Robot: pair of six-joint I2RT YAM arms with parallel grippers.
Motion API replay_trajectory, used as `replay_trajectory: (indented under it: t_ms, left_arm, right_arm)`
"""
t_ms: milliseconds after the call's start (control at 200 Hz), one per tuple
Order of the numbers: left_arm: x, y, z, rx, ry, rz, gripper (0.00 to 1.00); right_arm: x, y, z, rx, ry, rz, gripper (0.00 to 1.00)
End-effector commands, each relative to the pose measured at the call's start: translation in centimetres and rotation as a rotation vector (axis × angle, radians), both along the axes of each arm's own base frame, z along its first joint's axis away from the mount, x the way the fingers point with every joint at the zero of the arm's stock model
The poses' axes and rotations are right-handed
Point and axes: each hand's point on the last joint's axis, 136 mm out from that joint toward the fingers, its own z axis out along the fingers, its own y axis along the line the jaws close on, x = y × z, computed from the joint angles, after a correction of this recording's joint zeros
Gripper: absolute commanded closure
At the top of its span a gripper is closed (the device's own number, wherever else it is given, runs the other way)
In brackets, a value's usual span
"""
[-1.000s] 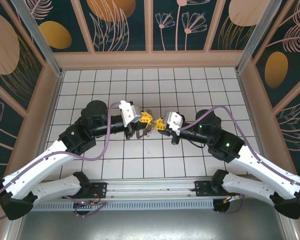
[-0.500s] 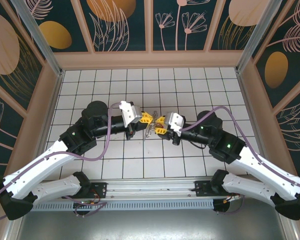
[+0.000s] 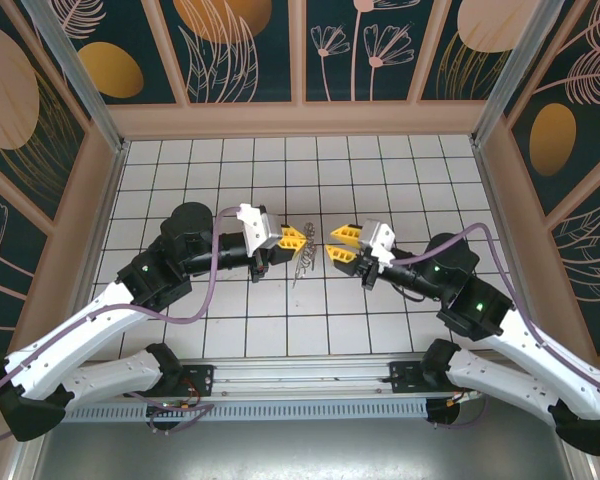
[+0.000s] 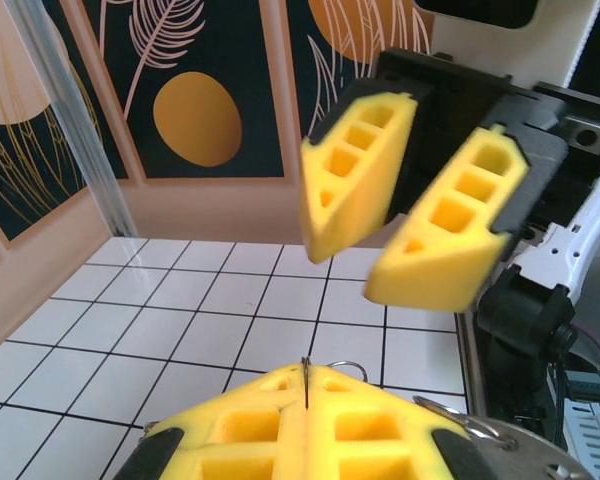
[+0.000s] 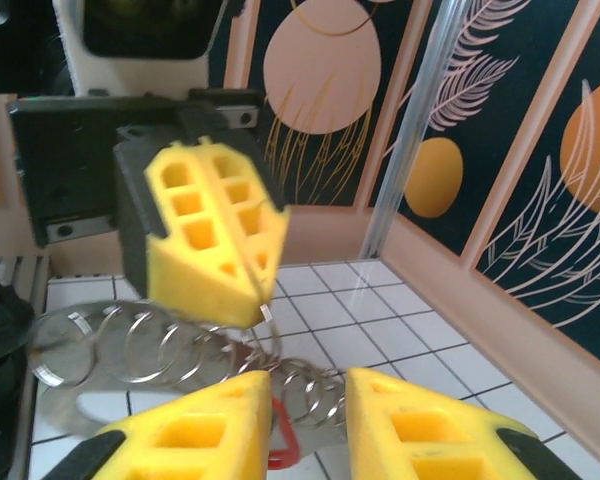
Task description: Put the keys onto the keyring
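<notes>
Left fingers (image 3: 295,238) (image 4: 306,392): pressed fully together, with the thin wire of the keyring (image 3: 301,262) (image 5: 185,345) pinched between the tips at its upper edge. The keyring hangs beneath these fingertips, above the tiled table (image 3: 180,170). Its long axis runs roughly level below the pinch. Seen from above, it slants from the fingertips back toward my bases.

Right fingers (image 3: 342,252): parted a little, with nothing between them. They face my left fingers tip to tip, near the hanging bundle but apart from it.

From my right wrist, silvery loops spread sideways below my shut left fingers and reach toward the gap of my right ones. The red key head (image 5: 280,445) sits lowest, just beside the inner edge of one right pad. The silvery keys (image 5: 75,400) lie blurred at the far end of the bundle; I cannot tell which way they point.
</notes>
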Motion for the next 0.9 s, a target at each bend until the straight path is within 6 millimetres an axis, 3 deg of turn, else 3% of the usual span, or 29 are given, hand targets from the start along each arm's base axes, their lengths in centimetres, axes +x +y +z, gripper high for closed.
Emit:
replay_trajectory:
  t_ms: [0,115,325,671,896]
  left_arm:
    - [-0.8,0.2,2.0,-0.065,-0.041,-0.024,1.00]
    - [-0.7,0.3,1.9,-0.059,-0.042,-0.020,1.00]
    - [-0.5,0.3,1.5,-0.047,-0.043,-0.011,1.00]
    - [-0.3,0.4,1.2,-0.032,-0.045,0.001,1.00]
    - [-0.3,0.4,1.3,-0.032,-0.043,0.002,1.00]
  right_arm:
    - [0.5,0.5,1.9,0.061,0.009,0.025,0.77]
    - [0.9,1.2,1.5,0.055,0.042,0.051,0.77]
    - [-0.3,2.2,0.9,0.068,0.085,0.161,0.69]
    - [-0.3,1.2,1.2,0.110,0.102,0.171,0.66]
    - [0.0,1.7,0.4,0.091,0.127,0.183,0.66]
